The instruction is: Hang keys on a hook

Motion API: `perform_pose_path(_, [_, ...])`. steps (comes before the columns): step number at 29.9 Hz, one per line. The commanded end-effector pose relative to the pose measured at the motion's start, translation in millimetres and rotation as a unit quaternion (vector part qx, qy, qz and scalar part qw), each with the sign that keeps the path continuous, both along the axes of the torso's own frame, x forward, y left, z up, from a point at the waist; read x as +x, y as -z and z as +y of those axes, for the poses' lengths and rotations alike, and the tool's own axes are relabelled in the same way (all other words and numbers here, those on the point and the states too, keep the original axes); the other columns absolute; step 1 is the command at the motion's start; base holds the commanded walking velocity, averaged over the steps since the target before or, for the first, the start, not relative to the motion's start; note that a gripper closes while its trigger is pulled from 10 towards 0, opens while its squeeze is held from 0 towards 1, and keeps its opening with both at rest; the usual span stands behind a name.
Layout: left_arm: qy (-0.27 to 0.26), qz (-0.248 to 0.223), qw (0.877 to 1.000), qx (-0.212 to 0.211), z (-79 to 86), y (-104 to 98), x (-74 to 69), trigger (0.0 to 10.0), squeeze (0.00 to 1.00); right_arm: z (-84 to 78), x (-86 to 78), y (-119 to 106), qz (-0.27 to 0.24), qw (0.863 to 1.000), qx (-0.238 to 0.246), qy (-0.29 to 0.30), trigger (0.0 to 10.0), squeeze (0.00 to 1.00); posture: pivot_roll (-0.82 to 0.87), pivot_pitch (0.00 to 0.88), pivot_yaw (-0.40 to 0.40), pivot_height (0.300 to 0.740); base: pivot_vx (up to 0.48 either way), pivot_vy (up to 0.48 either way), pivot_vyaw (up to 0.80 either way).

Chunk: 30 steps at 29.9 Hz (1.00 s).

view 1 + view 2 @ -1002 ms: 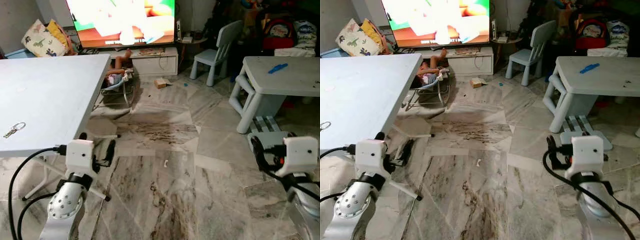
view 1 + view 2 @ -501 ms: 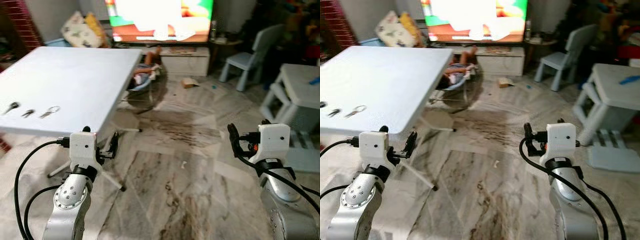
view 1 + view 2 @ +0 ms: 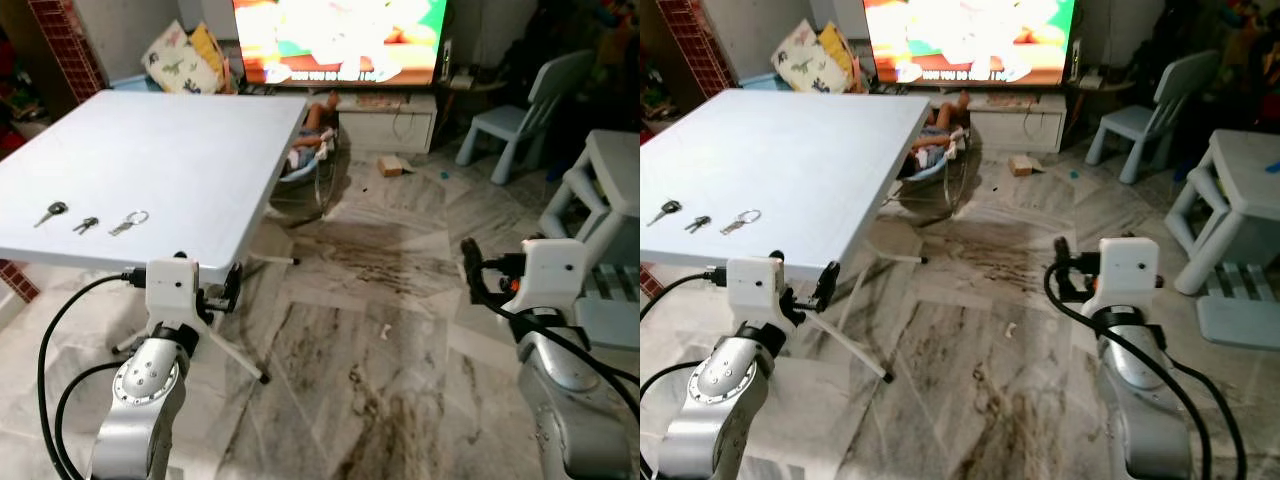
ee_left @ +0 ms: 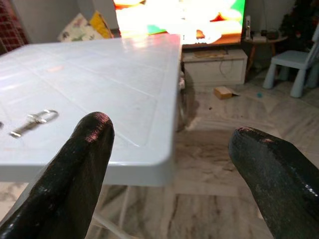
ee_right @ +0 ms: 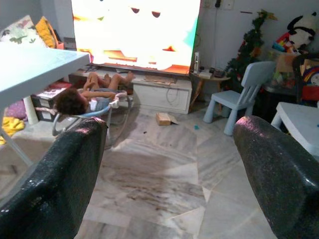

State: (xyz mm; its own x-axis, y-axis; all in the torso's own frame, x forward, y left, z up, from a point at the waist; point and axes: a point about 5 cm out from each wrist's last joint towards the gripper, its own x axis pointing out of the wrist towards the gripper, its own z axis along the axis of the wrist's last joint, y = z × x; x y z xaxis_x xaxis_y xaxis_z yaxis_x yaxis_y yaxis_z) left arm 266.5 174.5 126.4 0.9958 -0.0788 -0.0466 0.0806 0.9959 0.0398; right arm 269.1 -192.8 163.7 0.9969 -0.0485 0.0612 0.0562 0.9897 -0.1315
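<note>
Task barely begun, judging by layout. Landmark: big white square plastic folding table (image 3: 160,150).

Keys: three small metal items lie in a row on the table top near its front edge, toward the robot's left corner. A dark-headed silver key (image 3: 50,212) sits furthest left, a small dark key (image 3: 85,224) is in the middle, and a silver key ring w/ keys (image 3: 129,221) is nearest the table's centre. All lie flat, apart from each other, untouched. In the left wrist view the ringed set (image 4: 34,120) lies on the table top beyond the front edge.

Left gripper (image 3: 232,290): held above and in front of the table's front edge, two long black fingers (image 4: 82,164) spread wide, nothing between them. Not touching table or keys.

Right gripper (image 3: 468,268): well away from the table, over the marbled grey-brown tile floor (image 3: 370,330), fingers (image 5: 65,169) likewise wide apart and empty.

No hook can be made out in any view, so the hanging spot is unknown.

Done: robot stands facing the table w/ keys in reach-ish range. Left: move the left gripper forward over the table, pick a key set (the ringed one looks easiest to hang), grasp, find the hook, carry, hang. Basically all of it.

Also near the table's far side: a TV (image 3: 340,40) and a child in a bouncer (image 5: 82,102) on the floor; a light-blue child's chair (image 3: 525,110) stands off to the right.
</note>
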Motion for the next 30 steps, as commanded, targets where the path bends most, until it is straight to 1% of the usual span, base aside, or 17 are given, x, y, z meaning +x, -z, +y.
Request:
perform_pose_path(1, [0.012,0.010,1.000,-0.005,-3.5,1.6,1.2,10.0,0.00,-5.7,-1.0,0.4,0.003,1.000,0.003,0.010,10.0,0.00,-0.04,0.017,0.064,0.740,0.000,0.480,0.00])
perform_pose_path(8, [0.024,0.010,1.000,-0.004,-6.6,1.7,2.0,10.0,0.00,-5.4,0.2,-0.6,0.000,1.000,0.008,0.010,10.0,0.00,-0.04,0.015,0.065,0.740,0.000,0.480,0.00])
perform_pose_path(16, [0.022,0.011,1.000,-0.003,-1.7,2.2,5.4,10.0,0.00,-4.5,1.1,0.0,0.000,1.000,0.010,0.012,10.0,0.00,-0.04,0.012,0.065,0.740,0.000,0.480,0.00])
perform_pose_path(21, [0.023,0.010,1.000,-0.011,-1.8,-0.1,8.8,10.0,0.00,-2.3,3.4,-0.9,-0.001,1.000,0.011,0.010,10.0,0.00,-0.04,0.015,0.066,0.740,0.000,0.480,0.00])
perform_pose_path(28, [0.021,0.010,1.000,-0.011,-1.8,-0.1,10.3,10.0,0.00,1.9,4.0,-0.4,0.000,1.000,0.019,0.000,10.0,0.00,-0.04,0.017,0.066,0.740,0.000,0.480,0.00])
perform_pose_path(30, [0.022,0.003,1.000,-0.006,-2.3,-1.0,10.3,10.0,0.00,3.6,4.1,-1.4,-0.004,1.000,0.019,-0.002,10.0,0.00,-0.04,0.017,0.066,0.740,0.000,0.480,0.00])
